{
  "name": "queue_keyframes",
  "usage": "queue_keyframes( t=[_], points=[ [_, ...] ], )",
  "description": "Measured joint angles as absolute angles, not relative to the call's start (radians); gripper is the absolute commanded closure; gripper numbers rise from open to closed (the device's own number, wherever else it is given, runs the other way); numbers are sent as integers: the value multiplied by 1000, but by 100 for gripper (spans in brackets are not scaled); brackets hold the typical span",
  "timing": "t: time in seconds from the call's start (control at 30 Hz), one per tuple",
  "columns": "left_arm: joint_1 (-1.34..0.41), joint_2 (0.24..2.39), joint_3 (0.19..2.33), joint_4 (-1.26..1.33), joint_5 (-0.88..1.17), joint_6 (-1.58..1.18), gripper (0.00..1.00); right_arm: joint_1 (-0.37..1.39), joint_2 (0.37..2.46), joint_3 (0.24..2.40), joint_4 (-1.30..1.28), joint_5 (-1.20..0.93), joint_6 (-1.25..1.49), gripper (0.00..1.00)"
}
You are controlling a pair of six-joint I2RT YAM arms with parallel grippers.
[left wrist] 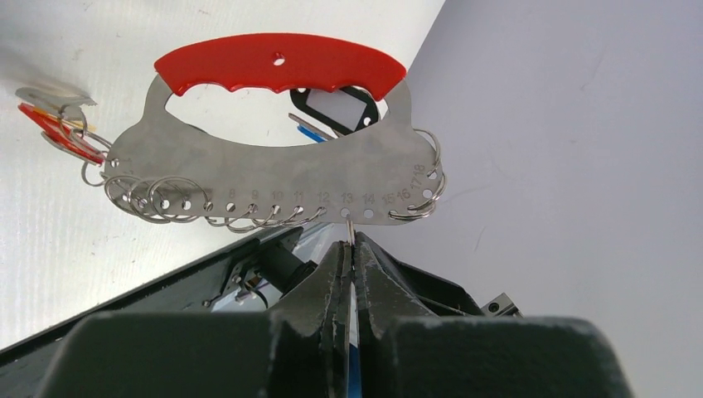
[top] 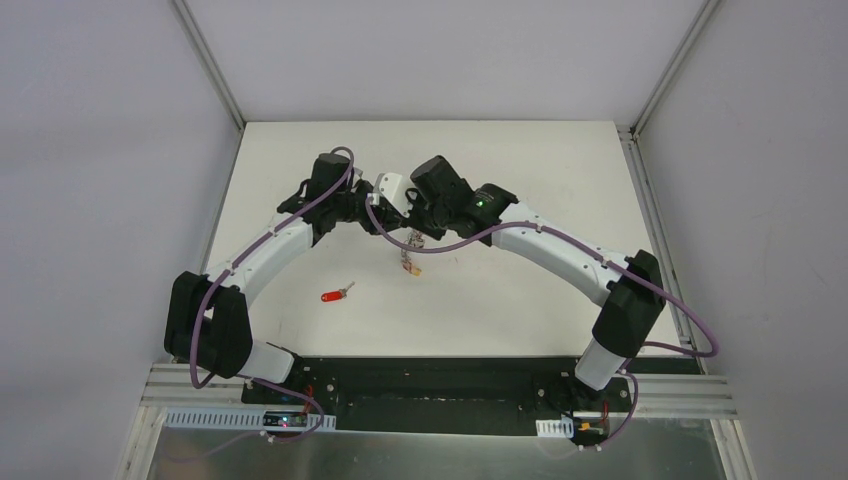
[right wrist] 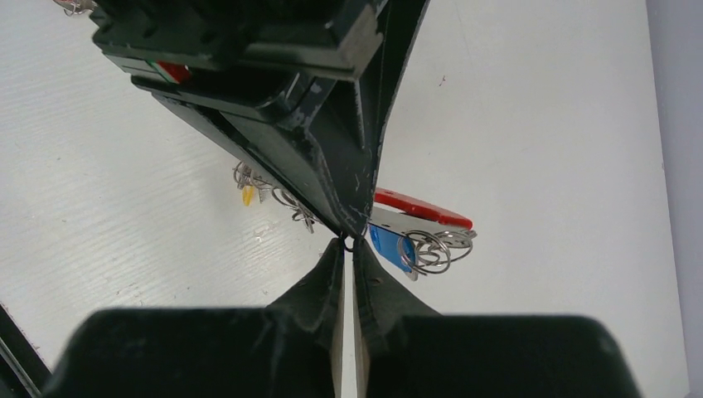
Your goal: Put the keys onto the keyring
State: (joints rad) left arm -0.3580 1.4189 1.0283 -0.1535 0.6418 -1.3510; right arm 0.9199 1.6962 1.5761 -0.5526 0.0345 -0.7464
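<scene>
Farthest left, the red-headed key [top: 333, 296] lies alone on the bench [top: 520, 310], well apart from the raised keyring. The left jaws are starting to ease open on a small ring [left wrist: 351, 230] at the rim of the keyring [left wrist: 273, 166], holding the keyring above the bench's middle. The right jaws, drawn almost shut, meet that same ring tip to tip. We cannot tell whether they truly grip it. We judge the step is opening this ring, so we should keep the plate steady and pull gently. To the right there is open bench for swinging, and the side walls stand well off.
</scene>
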Motion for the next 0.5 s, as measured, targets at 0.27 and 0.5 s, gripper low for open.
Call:
queue_keyframes(
  t=[0.27,0.5],
  points=[
    [-358,1417,1015,-144,642,-1349,87,917,1696,1572,-552,29,-747,100],
    [-349,1411,1007,-138,648,-1348,81,907,1696,1569,-551,22,-747,100]
  ],
)
